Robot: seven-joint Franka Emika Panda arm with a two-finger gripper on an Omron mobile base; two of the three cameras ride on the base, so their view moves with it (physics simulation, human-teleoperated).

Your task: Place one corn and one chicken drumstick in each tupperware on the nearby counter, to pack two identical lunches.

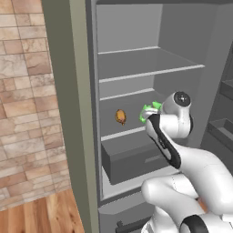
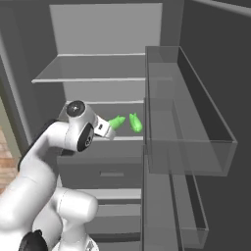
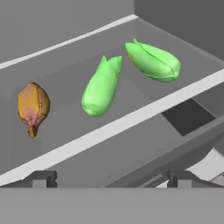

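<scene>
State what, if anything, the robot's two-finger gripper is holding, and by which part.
Nothing: the gripper is open, short of the fridge shelf where two bright-green corn cobs and one brown-orange chicken drumstick lie.

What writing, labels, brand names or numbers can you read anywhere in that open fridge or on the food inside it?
None: no words, numbers, brands or signs can be read in any view.
The two green corn cobs, the chicken drumstick, the grey fridge shelf and the drawer below it are all plain, unmarked surfaces.
</scene>
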